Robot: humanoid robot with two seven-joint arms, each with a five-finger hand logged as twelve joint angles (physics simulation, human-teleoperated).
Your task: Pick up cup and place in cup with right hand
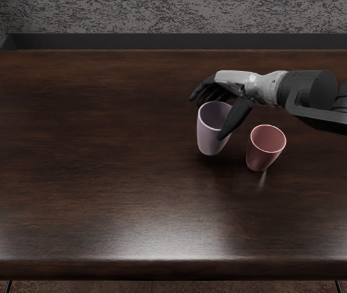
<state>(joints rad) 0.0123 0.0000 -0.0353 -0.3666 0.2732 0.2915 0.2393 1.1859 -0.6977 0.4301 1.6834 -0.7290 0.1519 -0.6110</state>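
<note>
My right hand [208, 117] is over the back and right side of a lilac cup [209, 139]. Its dark fingers [206, 90] stretch past the back of the rim, and the thumb [237, 117] points down in front of the cup's right side. The hand looks open; whether it touches the cup cannot be made out. The lilac cup is upright with its mouth up. To its right, a reddish-pink cup [261, 156] stands on the table, also mouth up, apart from the hand. My left hand is out of view.
The dark wooden table [100, 152] fills most of the view, with its front edge near the bottom. My right forearm [326, 97] crosses above the table from the right edge, behind the pink cup. A grey speckled surface lies beyond the back edge.
</note>
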